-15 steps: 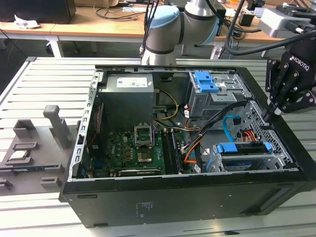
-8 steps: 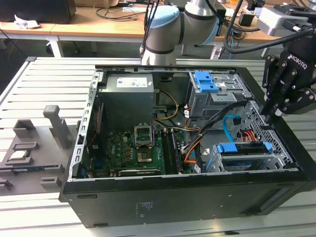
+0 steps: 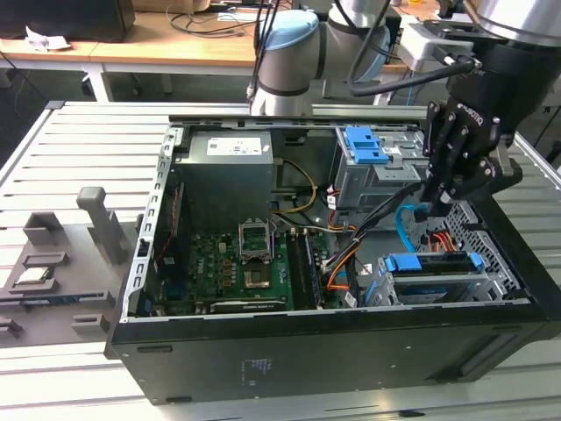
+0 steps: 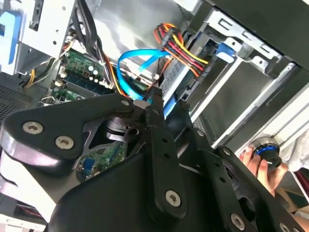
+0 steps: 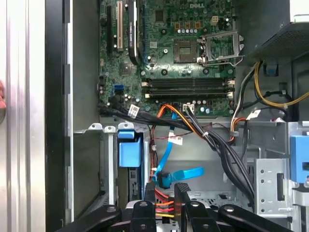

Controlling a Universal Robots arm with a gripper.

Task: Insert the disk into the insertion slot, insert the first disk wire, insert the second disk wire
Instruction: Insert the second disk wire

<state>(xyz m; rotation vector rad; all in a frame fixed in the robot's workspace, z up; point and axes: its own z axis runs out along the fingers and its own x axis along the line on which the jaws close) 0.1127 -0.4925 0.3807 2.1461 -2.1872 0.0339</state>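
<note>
While I hung over the open computer case (image 3: 324,351) in the exterior view, my gripper (image 3: 427,210) sat just above the rear of the low drive cage, the insertion slot (image 3: 491,289), toward that view's right. One disk (image 3: 434,263) in its blue carrier already lay seated in that slot, so I judged the first step done and a wire step in hand. In the second wrist view, my fingers (image 4: 155,104) looked drawn close together around the dark plug end of the second disk wire (image 4: 137,55), the one light-blue flat cable, though I could not tell whether I truly gripped it. The first disk wire (image 4: 181,48), one orange, red and black bundle, ran to the disk's back edge just beside it. In the first wrist view, the blue cable looped just beyond my two fingertips, with the coloured bundle visible in the gap between the fingers. By my judgement, any further move called for fine alignment of plug to socket in a crowded corner.
</note>
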